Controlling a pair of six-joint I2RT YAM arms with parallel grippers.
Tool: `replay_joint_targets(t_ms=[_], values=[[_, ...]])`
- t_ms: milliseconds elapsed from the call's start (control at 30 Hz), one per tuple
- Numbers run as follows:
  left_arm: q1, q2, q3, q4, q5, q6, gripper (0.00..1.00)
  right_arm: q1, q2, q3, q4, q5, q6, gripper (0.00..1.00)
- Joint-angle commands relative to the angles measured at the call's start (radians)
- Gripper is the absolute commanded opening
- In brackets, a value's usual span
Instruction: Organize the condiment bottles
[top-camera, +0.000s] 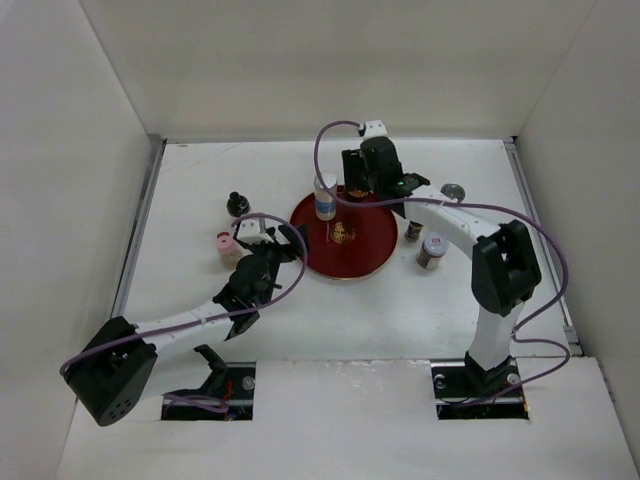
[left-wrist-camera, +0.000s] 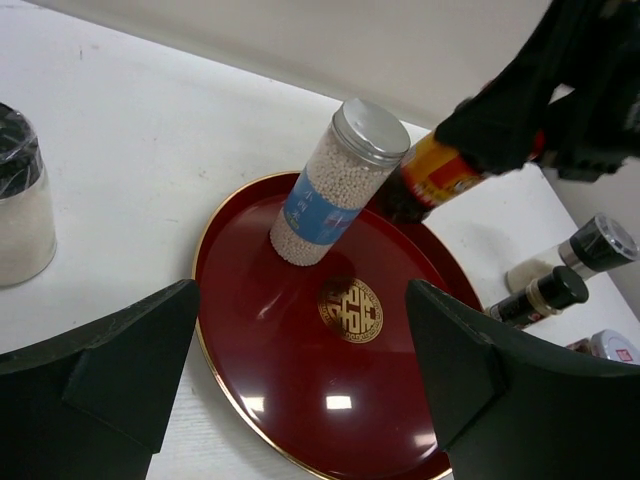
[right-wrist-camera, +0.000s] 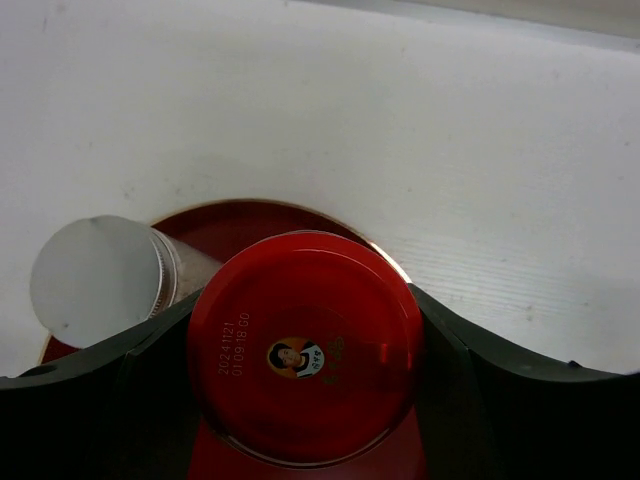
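Note:
A round red tray (top-camera: 350, 262) with a gold emblem lies mid-table. A tall white jar with a blue band (top-camera: 325, 197) stands on its far left part and also shows in the left wrist view (left-wrist-camera: 328, 188). My right gripper (top-camera: 366, 182) is shut on the red-lidded dark jar (right-wrist-camera: 305, 345), holding it tilted at the tray's far rim beside the tall jar (right-wrist-camera: 95, 280). The dark jar also shows in the left wrist view (left-wrist-camera: 432, 180). My left gripper (top-camera: 291, 241) is open and empty at the tray's left rim (left-wrist-camera: 215, 340).
A pink-lidded jar (top-camera: 226, 245) and a small black-capped jar (top-camera: 238, 203) stand left of the tray. Right of it are a silver-lidded jar (top-camera: 452, 190), a small dark bottle (top-camera: 413, 231) and a wider jar (top-camera: 433, 250). White walls enclose the table.

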Motion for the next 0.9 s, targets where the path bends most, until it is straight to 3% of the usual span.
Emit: replay_joint_targets(t_ms=[0, 233, 500, 600, 867], values=[[0.009, -0.032, -0.01, 0.052, 0.002, -0.013, 0.84, -0.009, 0.021, 0.037, 0.142, 0.02, 0.007, 0.53], [0.011, -0.026, -0.008, 0.052, 0.009, -0.018, 0.84, -0.006, 0.056, 0.004, 0.145, 0.032, 0.008, 0.58], [0.011, -0.026, -0.008, 0.052, 0.009, -0.019, 0.84, -0.006, 0.056, -0.046, 0.151, 0.046, 0.027, 0.84], [0.011, -0.023, -0.008, 0.052, 0.011, -0.019, 0.84, -0.006, -0.011, -0.077, 0.188, 0.051, 0.041, 0.97], [0.002, -0.021, -0.005, 0.052, 0.011, -0.019, 0.84, -0.076, -0.286, -0.248, 0.183, 0.125, 0.07, 1.0]])
